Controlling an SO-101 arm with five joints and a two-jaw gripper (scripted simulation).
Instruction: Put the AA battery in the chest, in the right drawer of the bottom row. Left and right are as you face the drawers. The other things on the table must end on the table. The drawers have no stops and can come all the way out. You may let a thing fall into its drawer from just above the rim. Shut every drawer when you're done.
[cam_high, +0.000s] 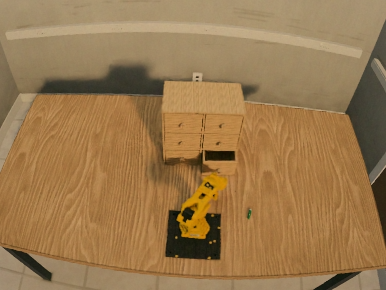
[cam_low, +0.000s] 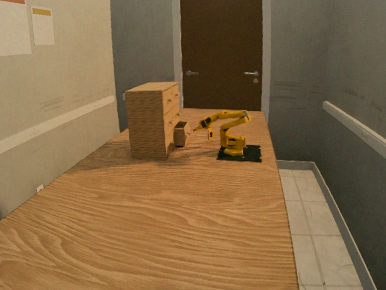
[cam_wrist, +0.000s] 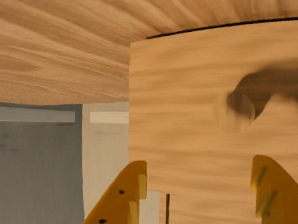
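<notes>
The AA battery (cam_high: 249, 213), small and green, lies on the table to the right of the arm. The wooden chest (cam_high: 202, 97) (cam_low: 145, 120) stands at the back. Its bottom right drawer (cam_high: 208, 167) (cam_low: 179, 138) (cam_wrist: 170, 100) is pulled partway out; its inside looks dark. The other drawers look shut. My gripper (cam_low: 193, 131) (cam_wrist: 199, 172) is partly open and empty, just in front of that drawer's front. The round knob (cam_wrist: 235, 112) shows beyond the fingertips in the wrist view, not between them. The battery does not show in the exterior view or the wrist view.
The arm's black base plate (cam_high: 175, 250) (cam_low: 254, 154) sits near the table's front edge, in front of the chest. The wall (cam_high: 125, 55) runs behind the chest. The wooden table (cam_high: 90, 200) (cam_low: 150, 225) extends to both sides.
</notes>
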